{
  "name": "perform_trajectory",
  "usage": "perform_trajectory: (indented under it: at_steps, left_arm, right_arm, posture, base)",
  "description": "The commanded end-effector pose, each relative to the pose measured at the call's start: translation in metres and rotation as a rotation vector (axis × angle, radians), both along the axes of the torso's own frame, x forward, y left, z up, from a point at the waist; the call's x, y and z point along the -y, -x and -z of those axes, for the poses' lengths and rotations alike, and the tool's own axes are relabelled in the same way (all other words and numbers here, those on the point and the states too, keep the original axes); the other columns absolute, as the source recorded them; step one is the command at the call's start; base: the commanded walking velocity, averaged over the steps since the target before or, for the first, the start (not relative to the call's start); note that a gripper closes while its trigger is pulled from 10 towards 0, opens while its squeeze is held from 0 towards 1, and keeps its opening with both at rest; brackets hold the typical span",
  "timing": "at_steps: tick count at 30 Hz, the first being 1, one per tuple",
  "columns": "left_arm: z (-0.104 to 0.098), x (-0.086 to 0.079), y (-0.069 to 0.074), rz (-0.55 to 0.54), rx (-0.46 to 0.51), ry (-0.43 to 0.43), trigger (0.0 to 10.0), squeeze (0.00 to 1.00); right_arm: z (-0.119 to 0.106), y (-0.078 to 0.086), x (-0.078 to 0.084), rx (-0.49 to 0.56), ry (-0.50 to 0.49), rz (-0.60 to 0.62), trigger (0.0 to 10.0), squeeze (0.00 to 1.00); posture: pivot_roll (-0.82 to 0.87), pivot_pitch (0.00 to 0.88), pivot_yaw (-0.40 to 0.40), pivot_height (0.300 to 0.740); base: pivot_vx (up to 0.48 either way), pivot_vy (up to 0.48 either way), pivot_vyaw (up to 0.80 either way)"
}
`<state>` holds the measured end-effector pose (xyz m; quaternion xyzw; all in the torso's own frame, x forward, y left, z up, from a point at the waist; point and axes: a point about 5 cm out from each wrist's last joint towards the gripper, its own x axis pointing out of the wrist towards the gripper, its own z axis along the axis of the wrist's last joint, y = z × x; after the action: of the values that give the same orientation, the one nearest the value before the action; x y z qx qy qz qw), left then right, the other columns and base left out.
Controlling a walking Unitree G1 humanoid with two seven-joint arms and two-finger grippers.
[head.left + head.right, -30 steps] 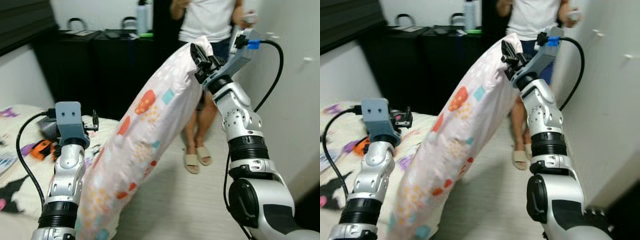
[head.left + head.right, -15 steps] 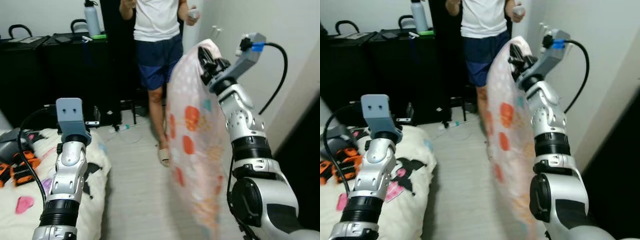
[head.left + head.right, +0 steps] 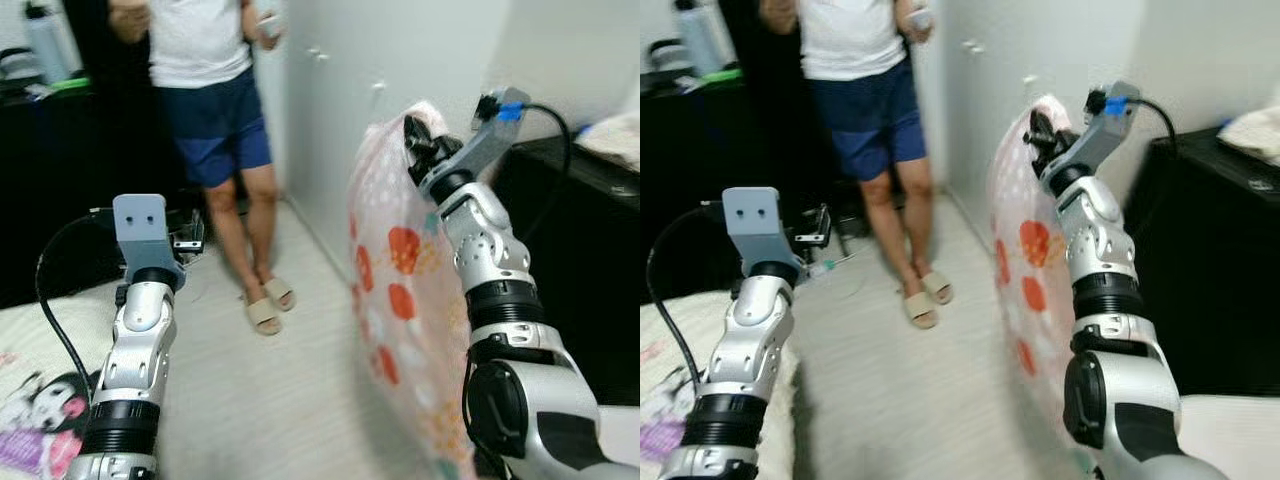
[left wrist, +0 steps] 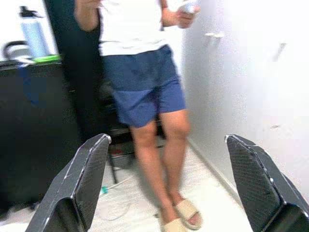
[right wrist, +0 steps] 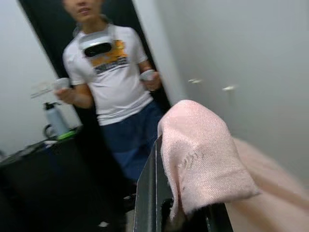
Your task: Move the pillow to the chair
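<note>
- Swung right since a second ago: bed (image 3: 30,350) now at the far left edge, white wall ahead, person (image 3: 215,120) standing at left in sandals.
- Pillow (image 3: 400,300) no longer leaning on the bed, hanging free, long axis upright, lower end near the floor.
- Right gripper (image 3: 418,140) raised high, jaws clamped on the pillow's top corner, pink fabric bunched between them in the wrist view.
- Left gripper (image 4: 169,183) up at chest height, jaws spread wide, holding nothing, well apart from the pillow.
- Dark chair behind the person; dark cabinet (image 3: 580,260) just beyond the right arm, something pale on top.
</note>
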<state>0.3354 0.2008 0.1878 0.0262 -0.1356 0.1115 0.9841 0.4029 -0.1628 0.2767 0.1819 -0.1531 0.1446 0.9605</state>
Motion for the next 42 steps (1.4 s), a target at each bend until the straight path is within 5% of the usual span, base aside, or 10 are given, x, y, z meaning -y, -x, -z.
perform_trajectory:
  at_steps: [1,20,29,42]
  left_arm:
    - [0.003,-0.002,0.002,-0.009,-0.013,-0.002,10.0,0.0]
    - [-0.014,-0.002,0.001,0.015,0.037,-0.04,10.0,0.0]
    - [-0.015,0.006,0.002,0.063,0.043,-0.048,10.0,0.0]
    - [-0.017,0.008,0.003,0.075,0.056,-0.052,10.0,0.0]
  right_arm:
    - [-0.009,0.001,-0.004,0.055,0.008,0.007,0.0,0.0]
    - [-0.022,-0.003,0.019,0.085,-0.048,0.14,0.0,0.0]
    - [-0.023,0.0,0.043,0.086,-0.075,0.252,0.0,0.0]
    - [-0.025,-0.003,0.033,0.093,-0.079,0.253,0.0,0.0]
  posture:
    - [-0.17,0.0,-0.022,0.74]
    - [-0.15,0.0,-0.019,0.74]
    - [-0.15,0.0,-0.014,0.74]
    - [-0.14,0.0,-0.034,0.74]
  base:
    - [0.0,0.0,-0.78]
    - [0.0,0.0,-0.78]
    - [0.0,0.0,-0.78]
    - [0.0,0.0,-0.78]
